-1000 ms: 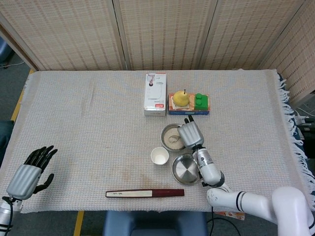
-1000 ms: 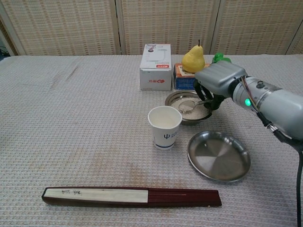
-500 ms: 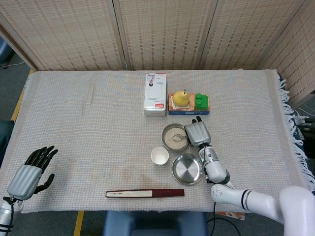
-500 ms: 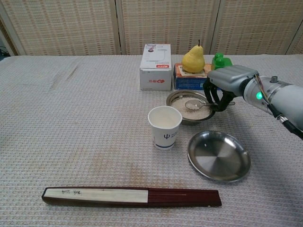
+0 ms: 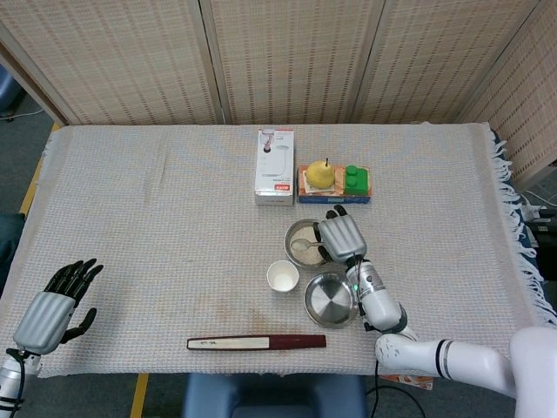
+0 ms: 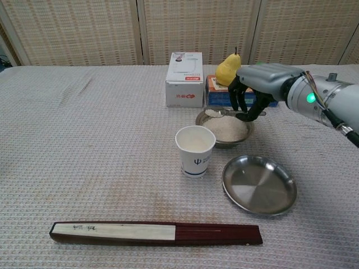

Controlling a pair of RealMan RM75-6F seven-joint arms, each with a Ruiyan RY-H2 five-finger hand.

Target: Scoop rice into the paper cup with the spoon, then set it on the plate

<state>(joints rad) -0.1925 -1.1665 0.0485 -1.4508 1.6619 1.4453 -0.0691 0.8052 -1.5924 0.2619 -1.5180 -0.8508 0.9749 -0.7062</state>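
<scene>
Since the small metal spoon (image 6: 215, 112) is thin and slick, I've got it by the middle of the handle, which keeps the bowl end free but leaves it easy to tip. It looks like a plain silvery teaspoon with a little heap of white rice in it, held roughly level just above the rim of the round metal rice bowl (image 6: 242, 133), on the side nearest the cup. My right hand (image 6: 251, 93) is curled around the handle, fingers pointing down, so it's holding the spoon and nothing else.

The white paper cup with the blue logo (image 6: 195, 151) sits upright just in front of the bowl (close, but I don't think they touch). It'll be light and squashy, so when its turn comes I'd take it around the middle with a soft squeeze. I can't tell from either view how much rice is in it.

The shiny round steel plate (image 6: 259, 185) is just to the cup's right, bare.

My left hand (image 5: 50, 306) is parked at the near left table corner, fingers spread, holding nothing.

Further out: a white carton (image 6: 185, 79), a yellow pear (image 6: 228, 69) on a box, and a dark red folded fan (image 6: 155, 233) along the front edge.
</scene>
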